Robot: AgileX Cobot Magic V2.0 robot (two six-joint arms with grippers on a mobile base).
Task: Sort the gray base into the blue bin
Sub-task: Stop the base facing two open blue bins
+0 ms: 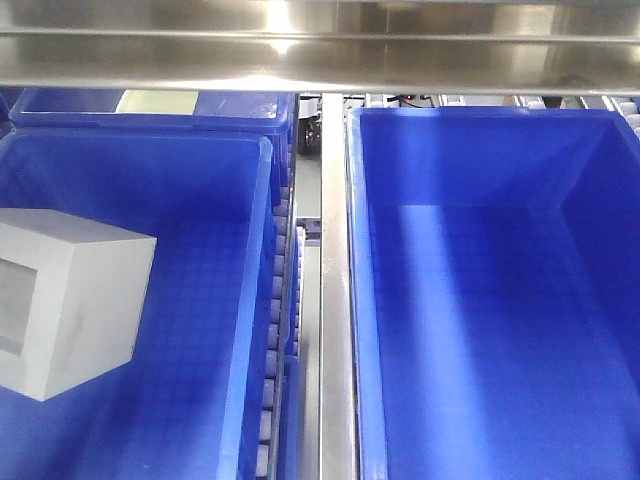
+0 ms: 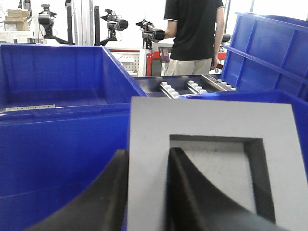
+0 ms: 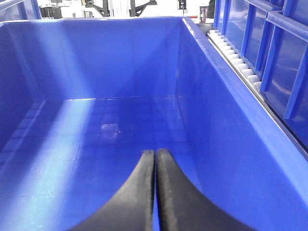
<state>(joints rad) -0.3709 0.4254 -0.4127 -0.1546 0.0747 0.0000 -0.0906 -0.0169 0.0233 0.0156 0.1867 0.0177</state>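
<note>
The gray base (image 1: 70, 300) is a light gray block with a square recess, seen low at the left inside the outline of the left blue bin (image 1: 264, 170). In the left wrist view my left gripper (image 2: 148, 151) is shut on the gray base (image 2: 211, 120). One finger is outside its rim and the other is inside the recess. My right gripper (image 3: 155, 152) is shut with nothing between its fingers and sits low inside another blue bin (image 3: 120, 62), which is bare. Neither gripper shows in the front view.
A steel rail (image 1: 336, 300) and a strip of rollers (image 1: 279, 300) separate the left bin from the right bin (image 1: 480, 160). A steel shelf (image 1: 320, 45) spans the top. More blue crates (image 2: 48, 77) stand ahead, another is stacked on the right (image 2: 269, 48), and a person (image 2: 192, 29) stands behind.
</note>
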